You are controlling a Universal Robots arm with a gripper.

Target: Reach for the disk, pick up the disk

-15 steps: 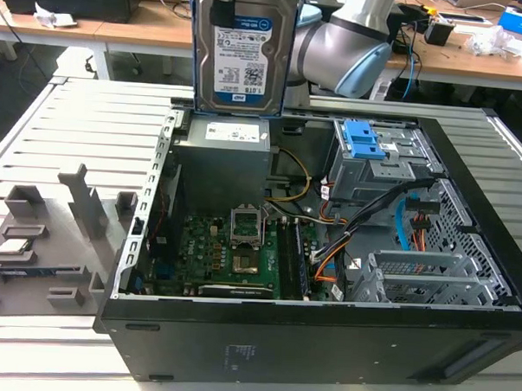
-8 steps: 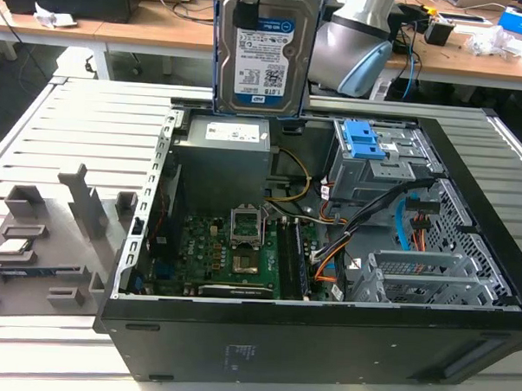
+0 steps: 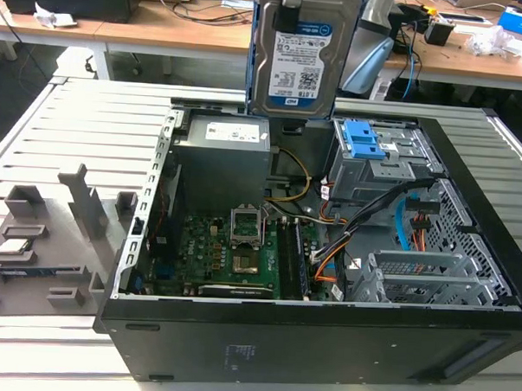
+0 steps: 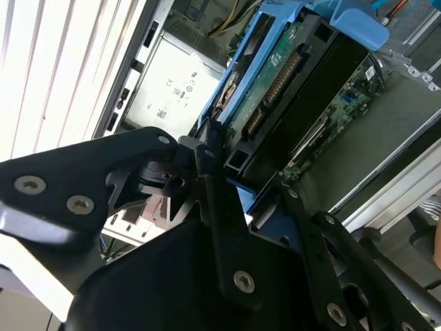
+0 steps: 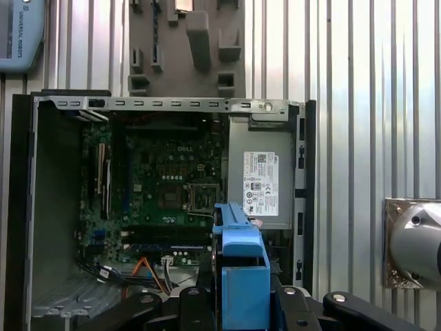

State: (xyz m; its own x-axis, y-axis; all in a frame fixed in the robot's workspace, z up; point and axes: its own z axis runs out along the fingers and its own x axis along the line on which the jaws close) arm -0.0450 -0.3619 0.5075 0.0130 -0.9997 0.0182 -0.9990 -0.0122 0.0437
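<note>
Pickup looks done: black gripper is clamping its jaws on the flat silver disk w/ blue plastic bracket, which is hanging upright above the open black PC case.

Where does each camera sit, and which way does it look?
Exterior view: off the arm, looking down into the open computer case, the disk held above it.
First wrist view: on the arm, facing straight down into the case; black pincer links flank the disk.
Second wrist view: on the arm, close on pincer and clamped disk.
Shared: all show disk and case.
</note>
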